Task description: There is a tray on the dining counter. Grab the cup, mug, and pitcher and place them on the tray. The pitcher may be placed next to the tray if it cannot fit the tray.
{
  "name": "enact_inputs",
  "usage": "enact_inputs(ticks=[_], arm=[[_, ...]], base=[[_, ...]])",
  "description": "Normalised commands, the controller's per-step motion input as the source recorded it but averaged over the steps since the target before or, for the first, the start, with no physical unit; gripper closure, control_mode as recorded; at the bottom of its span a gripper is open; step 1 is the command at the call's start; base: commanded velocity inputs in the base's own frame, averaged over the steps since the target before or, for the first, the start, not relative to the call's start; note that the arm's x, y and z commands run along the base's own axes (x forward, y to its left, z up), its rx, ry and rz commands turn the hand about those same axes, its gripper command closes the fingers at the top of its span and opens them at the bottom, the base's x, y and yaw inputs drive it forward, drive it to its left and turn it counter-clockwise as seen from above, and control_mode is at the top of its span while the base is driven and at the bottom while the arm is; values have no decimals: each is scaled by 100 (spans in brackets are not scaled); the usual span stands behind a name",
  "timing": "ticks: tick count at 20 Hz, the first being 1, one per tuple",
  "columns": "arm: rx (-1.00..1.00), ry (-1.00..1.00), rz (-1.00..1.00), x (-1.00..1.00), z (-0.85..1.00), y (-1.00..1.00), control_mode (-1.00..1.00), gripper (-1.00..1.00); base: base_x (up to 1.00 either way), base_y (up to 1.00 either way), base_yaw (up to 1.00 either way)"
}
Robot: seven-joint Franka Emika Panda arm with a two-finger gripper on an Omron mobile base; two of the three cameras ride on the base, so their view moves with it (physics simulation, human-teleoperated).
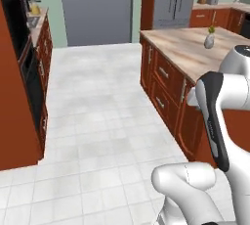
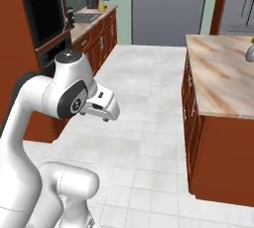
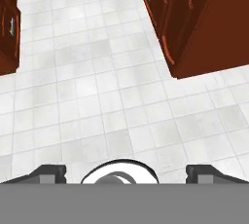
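With the jaws spread wide and empty above the tiled floor, no item is yet collected; the marbled bench stands to the right, bearing a small vase.

The white arm is folded close over its base, its fingers spread wide apart, holding nothing.

I see a marbled beige countertop on red-brown cabinets at about 2 o'clock from my base, carrying a small grey vase with a green sprig near its far side. White tiled floor lies bare ahead.
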Motion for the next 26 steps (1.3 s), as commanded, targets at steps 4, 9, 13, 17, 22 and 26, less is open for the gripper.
enact_inputs(ticks=[4,9,13,17,22,26], arm=[[0,0,0,0,0,0,100,-100],[0,0,0,0,0,0,100,-100],[0,0,0,0,0,0,100,-100],[0,0,0,0,0,0,100,-100],[0,0,0,0,0,0,100,-100],[0,0,0,0,0,0,100,-100]], base=[[100,100,5],[100,85,1],[100,44,0],[100,-13,0],[100,-30,0],[100,-28,0]])
